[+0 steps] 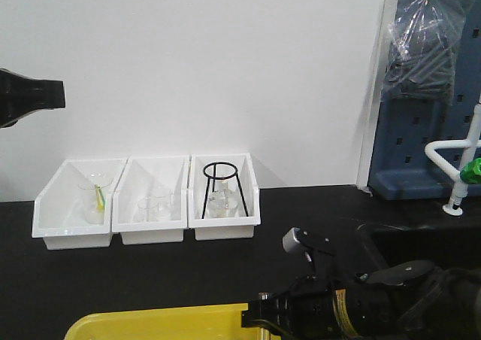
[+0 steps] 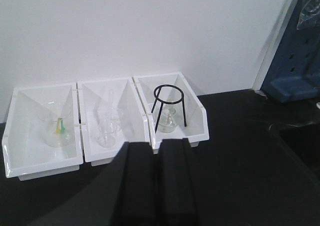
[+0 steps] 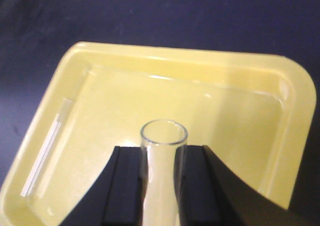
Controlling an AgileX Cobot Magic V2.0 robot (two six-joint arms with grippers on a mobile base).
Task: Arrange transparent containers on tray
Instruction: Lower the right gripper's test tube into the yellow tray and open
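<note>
In the right wrist view my right gripper [image 3: 162, 151] is shut on a clear glass test tube [image 3: 161, 178], its open rim pointing up. It hangs above the yellow tray [image 3: 225, 111]. A narrower clear tube [image 3: 45, 153] lies flat in the tray along its left wall. The front view shows the right gripper [image 1: 254, 317] at the tray's [image 1: 150, 325] right end, near the bottom edge. My left gripper [image 1: 58, 94] is raised high at the far left; in its own view it [image 2: 156, 145] is slightly open and empty, aimed at the white bins.
Three white bins [image 1: 150, 197] stand in a row against the back wall on the black table. They hold glass beakers [image 2: 107, 133], a flask [image 2: 167, 121] under a black ring stand [image 2: 169, 106], and a glass vessel with a green-yellow item [image 2: 60, 126]. A sink and white tap [image 1: 455, 167] lie right.
</note>
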